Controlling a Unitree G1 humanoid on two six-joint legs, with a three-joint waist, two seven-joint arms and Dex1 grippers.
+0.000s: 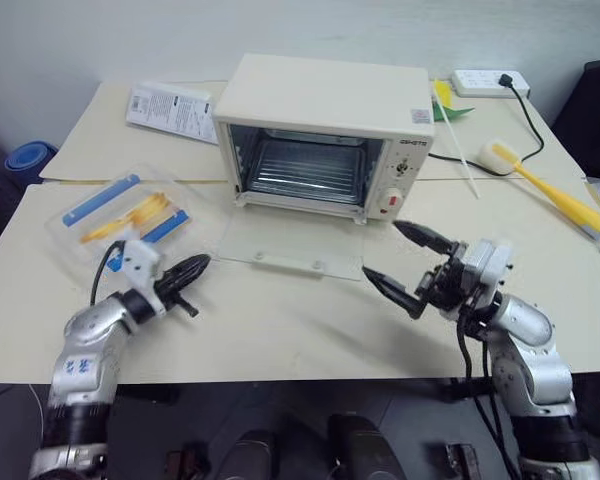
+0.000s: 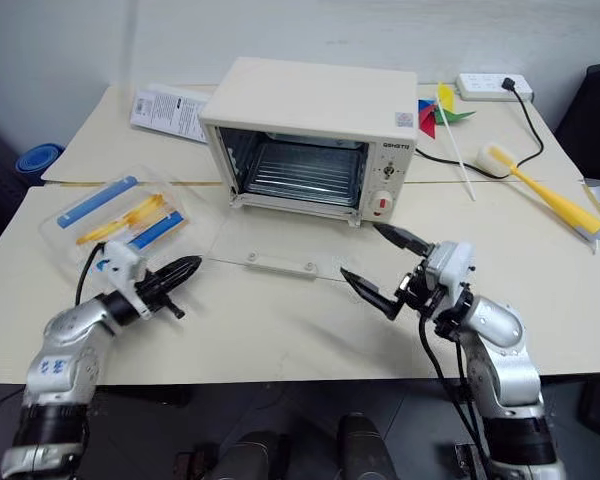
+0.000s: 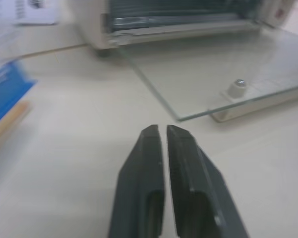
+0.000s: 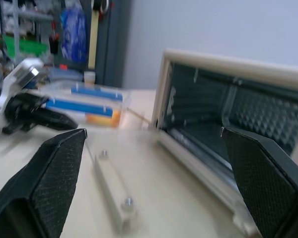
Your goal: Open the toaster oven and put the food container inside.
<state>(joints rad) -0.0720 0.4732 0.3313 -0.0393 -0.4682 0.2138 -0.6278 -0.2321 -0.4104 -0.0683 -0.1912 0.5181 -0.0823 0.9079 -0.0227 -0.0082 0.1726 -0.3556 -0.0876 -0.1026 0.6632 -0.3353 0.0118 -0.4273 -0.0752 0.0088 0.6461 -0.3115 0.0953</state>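
Observation:
The cream-white toaster oven stands at the middle back of the table. Its glass door lies flat on the tabletop, and the wire rack shows inside. The food container, clear with blue clips and yellow strips, rests on the table left of the oven. My left gripper hovers low just in front of the container, left of the door, its fingers shut on nothing. My right gripper is wide open near the door's right front corner, with nothing between its fingers.
A white leaflet lies at the back left. Behind and right of the oven are a power strip with a black cord, a coloured pinwheel and a yellow brush. The door's bar handle points toward me.

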